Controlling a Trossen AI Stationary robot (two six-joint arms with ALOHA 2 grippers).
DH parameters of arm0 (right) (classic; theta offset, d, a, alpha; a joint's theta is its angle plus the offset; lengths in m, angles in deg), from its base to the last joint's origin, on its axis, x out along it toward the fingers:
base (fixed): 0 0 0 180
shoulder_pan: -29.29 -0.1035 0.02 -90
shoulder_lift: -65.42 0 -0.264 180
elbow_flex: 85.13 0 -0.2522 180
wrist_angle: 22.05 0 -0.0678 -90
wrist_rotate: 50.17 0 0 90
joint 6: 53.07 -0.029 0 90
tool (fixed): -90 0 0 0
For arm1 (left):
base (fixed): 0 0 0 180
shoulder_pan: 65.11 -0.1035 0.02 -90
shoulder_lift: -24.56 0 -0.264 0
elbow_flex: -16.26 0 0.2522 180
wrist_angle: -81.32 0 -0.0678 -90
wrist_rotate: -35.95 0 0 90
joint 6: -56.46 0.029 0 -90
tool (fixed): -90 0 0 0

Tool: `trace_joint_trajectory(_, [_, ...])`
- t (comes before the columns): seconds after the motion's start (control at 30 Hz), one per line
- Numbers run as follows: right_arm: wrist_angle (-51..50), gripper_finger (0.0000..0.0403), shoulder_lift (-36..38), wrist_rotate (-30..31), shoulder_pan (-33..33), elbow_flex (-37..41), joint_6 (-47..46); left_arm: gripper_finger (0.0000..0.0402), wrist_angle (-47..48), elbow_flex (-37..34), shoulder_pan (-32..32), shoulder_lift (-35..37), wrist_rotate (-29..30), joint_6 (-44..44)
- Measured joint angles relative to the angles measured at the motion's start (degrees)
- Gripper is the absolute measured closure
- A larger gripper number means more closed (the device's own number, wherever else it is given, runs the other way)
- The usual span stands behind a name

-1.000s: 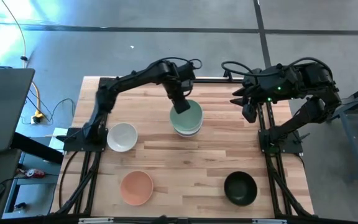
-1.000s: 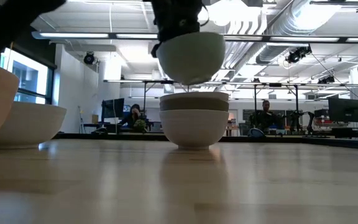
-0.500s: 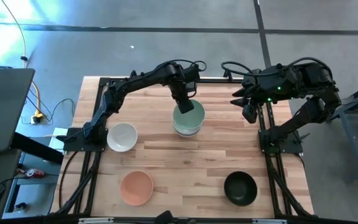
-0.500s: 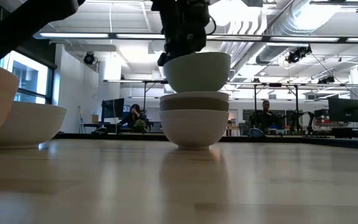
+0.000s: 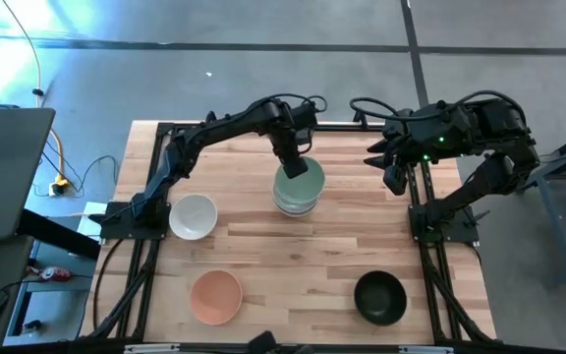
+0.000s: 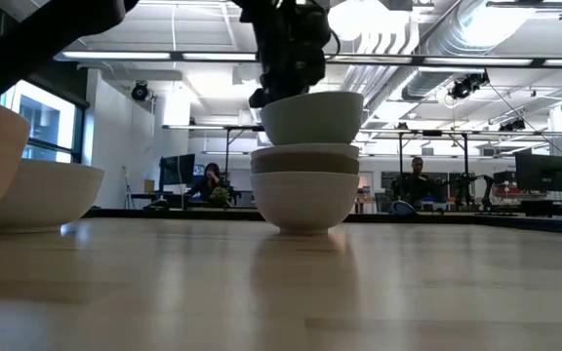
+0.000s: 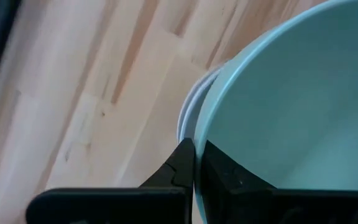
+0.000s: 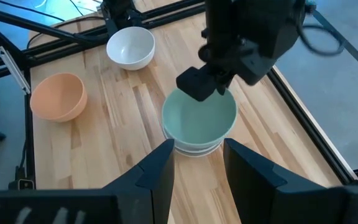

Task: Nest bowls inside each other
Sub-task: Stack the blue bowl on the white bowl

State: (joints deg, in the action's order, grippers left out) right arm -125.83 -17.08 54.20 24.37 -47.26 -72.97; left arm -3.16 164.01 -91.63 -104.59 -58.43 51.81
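Observation:
My left gripper [image 5: 290,160] is shut on the mint green bowl [image 5: 299,183], which sits over the stack in the far middle of the table. Side on, the mint bowl [image 6: 312,117] dips into an olive-grey bowl [image 6: 305,157], and that one sits nested in a white bowl [image 6: 303,200] standing on its base. A white bowl [image 5: 194,216], a peach bowl [image 5: 215,296] and a black bowl [image 5: 379,298] stand alone on their bases. My right gripper [image 8: 197,168] is open and waits above the table's far right part. My left gripper pinches the mint bowl's rim [image 7: 197,149] on its far side, with one finger [image 7: 219,177] inside the bowl and one [image 7: 180,168] outside. The fingers come from above, pointing down. The bowl is slightly tilted and its underside [image 6: 308,143] is sunk into the olive-grey bowl's mouth.
White rims [image 7: 187,118] of the stack show under the mint bowl. The lone white bowl [image 8: 130,46] and the peach bowl [image 8: 57,96] stand toward the table's left. Bare wood lies between the stack and the near bowls [image 5: 298,265]. Dark frame rails run along the table's edges [image 5: 425,246].
My left gripper has moved down and slightly toward the table's right, still shut on the mint bowl's rim. The mint bowl hung clear above the stack a second ago; now its underside is sunk into the olive-grey bowl.

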Motion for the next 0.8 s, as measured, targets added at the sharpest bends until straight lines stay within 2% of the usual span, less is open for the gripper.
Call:
trace_joint_trajectory(0.4, [0.0,0.0274,0.0,0.0,0.0,0.0,-0.6,0.0401,1.1,0.0,2.0,-5.4,-0.1,1.8])
trace_joint_trajectory(0.6, [0.0,0.0274,0.0,-1.1,0.0,0.0,-0.7,0.0401,0.6,0.0,1.9,-5.6,-0.1,2.3])
trace_joint_trajectory(0.7, [0.0,0.0274,0.0,-1.1,0.0,0.0,-0.6,0.0387,0.6,0.3,1.9,-5.6,0.2,2.3])
trace_joint_trajectory(0.8, [0.0,0.0274,0.0,-1.1,0.0,0.0,0.1,0.0352,1.2,0.9,2.1,-5.2,-0.9,3.5])
